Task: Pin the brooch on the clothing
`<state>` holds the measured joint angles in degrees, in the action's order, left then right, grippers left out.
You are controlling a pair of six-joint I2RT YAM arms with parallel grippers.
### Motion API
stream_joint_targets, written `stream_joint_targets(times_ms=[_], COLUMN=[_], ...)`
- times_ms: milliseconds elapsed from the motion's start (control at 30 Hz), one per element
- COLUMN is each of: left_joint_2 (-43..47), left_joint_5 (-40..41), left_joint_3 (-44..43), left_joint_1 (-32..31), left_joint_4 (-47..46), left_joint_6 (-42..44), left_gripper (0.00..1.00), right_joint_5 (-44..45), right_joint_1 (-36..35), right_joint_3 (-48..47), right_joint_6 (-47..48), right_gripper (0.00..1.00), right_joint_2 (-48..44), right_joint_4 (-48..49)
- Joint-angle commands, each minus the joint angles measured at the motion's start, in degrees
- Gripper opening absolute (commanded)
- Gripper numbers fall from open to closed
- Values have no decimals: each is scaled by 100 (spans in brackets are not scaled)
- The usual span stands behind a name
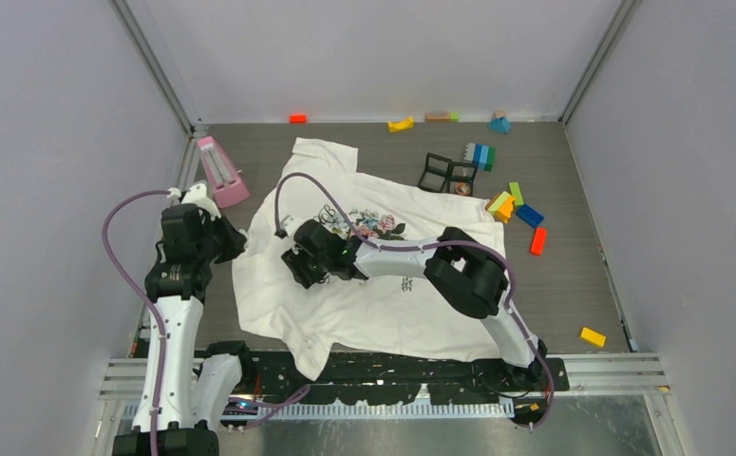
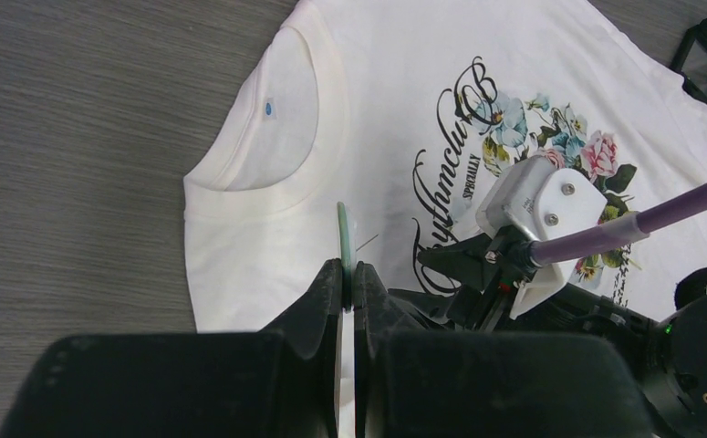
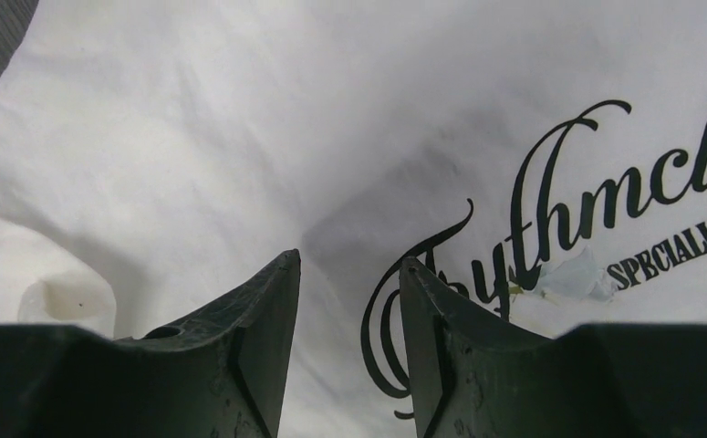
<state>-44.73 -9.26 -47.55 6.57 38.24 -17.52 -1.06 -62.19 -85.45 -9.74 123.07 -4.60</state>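
Bottom centre of the left wrist view: left gripper (image 2: 349, 278), fingers pressed together on a thin pale-green brooch (image 2: 343, 239), seen edge-on and sticking up past the fingertips. Behind the brooch, white T-shirt (image 2: 267, 210), with the neckline above and the dark cursive lettering (image 2: 441, 182) to the right. Bottom of the right wrist view: right gripper (image 3: 349, 274), fingers apart with a narrow gap, low over white fabric, first letter of the lettering partly in the gap, at its right side; contact with the cloth impossible to tell. In the overhead view, shirt spread mid-table, rose print (image 1: 378, 224) near its centre. Farther back, upper right: black frame (image 1: 447, 173) and scattered coloured blocks (image 1: 516, 204). Upper left: pink object (image 1: 221, 171).
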Motion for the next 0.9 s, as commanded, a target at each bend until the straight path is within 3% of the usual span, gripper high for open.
stream_joint_targets(times_ms=[0,600,767,867], left_joint_2=[-1,-330,-316,-237], left_joint_5=[-202,-711,-593,-629], left_joint_3=[-140,6,30,169], left_joint_1=[38,38,33,24], left_joint_4=[-132,-319,-250,-338], left_joint_6=[3,-405,-438,-682], left_gripper=[0,0,0,0], right_joint_5=[-64,471,558,587], right_joint_1=[-43,-295,-300,-302], right_joint_3=[-368,112,342,568], right_joint_6=[358,772,645,418], right_gripper=[49,44,28,14], right_joint_2=[220,276,264,106], right_joint_4=[260,363,430,708])
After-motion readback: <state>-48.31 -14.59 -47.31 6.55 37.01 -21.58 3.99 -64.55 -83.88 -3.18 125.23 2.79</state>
